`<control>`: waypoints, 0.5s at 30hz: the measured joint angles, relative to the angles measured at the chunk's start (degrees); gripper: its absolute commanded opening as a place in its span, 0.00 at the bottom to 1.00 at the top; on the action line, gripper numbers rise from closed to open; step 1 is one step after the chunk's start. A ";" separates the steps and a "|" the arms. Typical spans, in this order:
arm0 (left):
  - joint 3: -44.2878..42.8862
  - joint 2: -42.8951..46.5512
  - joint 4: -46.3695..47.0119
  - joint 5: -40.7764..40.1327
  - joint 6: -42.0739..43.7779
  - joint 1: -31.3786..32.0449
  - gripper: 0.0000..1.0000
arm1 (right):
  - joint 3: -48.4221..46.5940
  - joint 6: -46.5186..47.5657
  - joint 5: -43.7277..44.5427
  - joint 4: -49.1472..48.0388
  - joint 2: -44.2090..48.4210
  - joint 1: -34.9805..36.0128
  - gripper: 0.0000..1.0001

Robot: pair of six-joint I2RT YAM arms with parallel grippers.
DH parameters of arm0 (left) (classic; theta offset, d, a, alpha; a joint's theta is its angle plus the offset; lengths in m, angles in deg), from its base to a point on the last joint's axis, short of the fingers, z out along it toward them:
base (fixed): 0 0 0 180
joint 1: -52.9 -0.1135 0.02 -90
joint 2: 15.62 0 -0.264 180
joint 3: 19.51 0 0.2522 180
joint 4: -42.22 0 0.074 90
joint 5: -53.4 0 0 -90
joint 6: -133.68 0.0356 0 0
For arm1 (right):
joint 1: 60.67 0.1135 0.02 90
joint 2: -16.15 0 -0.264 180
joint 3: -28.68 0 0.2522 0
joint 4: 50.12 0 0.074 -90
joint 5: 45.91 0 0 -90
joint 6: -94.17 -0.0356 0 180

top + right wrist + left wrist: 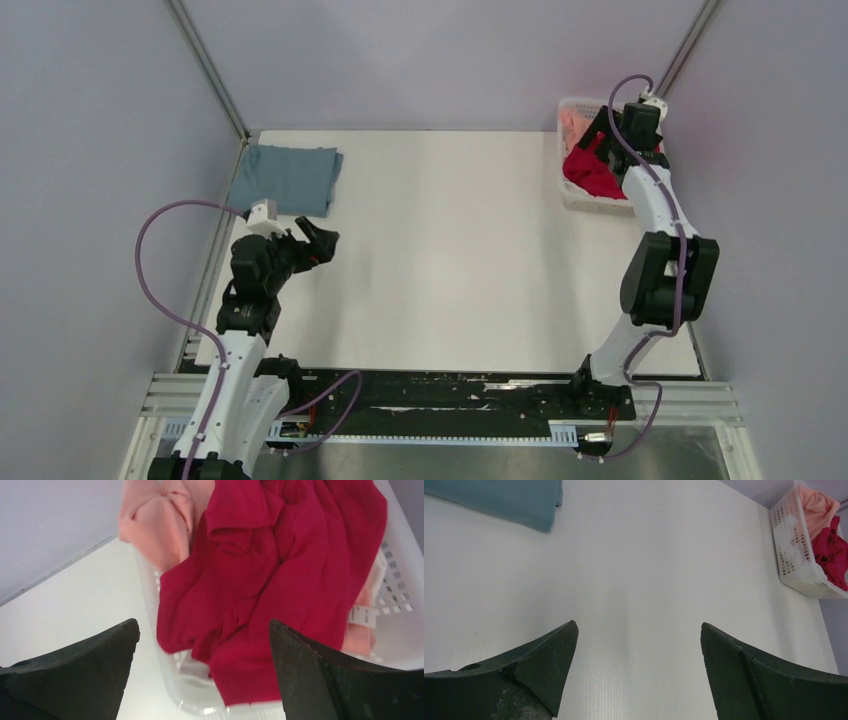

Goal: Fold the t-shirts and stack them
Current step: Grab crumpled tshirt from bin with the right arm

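Crimson t-shirt (280, 590), pink t-shirt (155, 525) in white basket (791, 550), left tool (638, 625) and right tool (203, 621) spread.

A robot lab cell: bare grey walls (100, 100), aluminium framing (206, 65), white table (450, 250).

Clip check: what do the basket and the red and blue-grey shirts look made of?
Basket: seemingly white moulded plastic, faintly glossy, its walls a regular grid of holes. Red shirt: soft matte cloth, likely a knit; it slumps in loose folds over the basket rim. Blue-grey shirt: similar matte cloth, lying flat and folded with soft edges. The exact fibre cannot be told.
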 measured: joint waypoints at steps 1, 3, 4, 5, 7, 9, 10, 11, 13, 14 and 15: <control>0.00 0.07 -0.02 -0.39 0.02 0.00 1.00 | -3.76 0.20 -0.57 1.77 -3.85 -0.66 1.00; 0.02 0.22 -0.20 -1.29 0.04 0.00 1.00 | -8.94 0.44 -0.70 3.87 -9.42 -1.33 1.00; 0.00 0.33 -0.35 -1.68 0.04 0.00 1.00 | -11.17 0.57 -0.66 5.01 -11.76 -1.66 1.00; 0.02 0.44 -0.46 -2.05 0.07 0.00 1.00 | -12.94 0.70 -0.61 6.08 -13.66 -1.90 1.00; 0.02 0.50 -0.48 -2.49 0.15 0.00 1.00 | -15.56 0.98 -0.22 7.98 -16.44 -2.16 1.00; 0.02 0.48 -0.48 -3.08 0.22 0.00 1.00 | -17.46 1.36 0.85 9.81 -18.49 -2.43 1.00; 0.02 0.46 -0.50 -3.39 0.24 0.00 1.00 | -18.49 1.55 1.62 10.62 -19.58 -2.56 1.00; 0.02 0.35 -0.52 -3.76 0.33 0.00 1.00 | -19.32 1.68 2.10 11.13 -20.41 -2.73 1.00; 0.02 0.02 -0.61 -4.15 0.50 0.00 1.00 | -21.11 1.90 2.84 11.98 -22.18 -3.15 1.00; 0.02 -0.17 -0.76 -4.33 0.55 0.00 1.00 | -22.34 2.03 3.02 12.39 -23.26 -3.41 1.00; 0.02 -0.39 -0.90 -4.50 0.63 0.00 1.00 | -24.02 2.21 3.13 12.74 -24.57 -3.72 1.00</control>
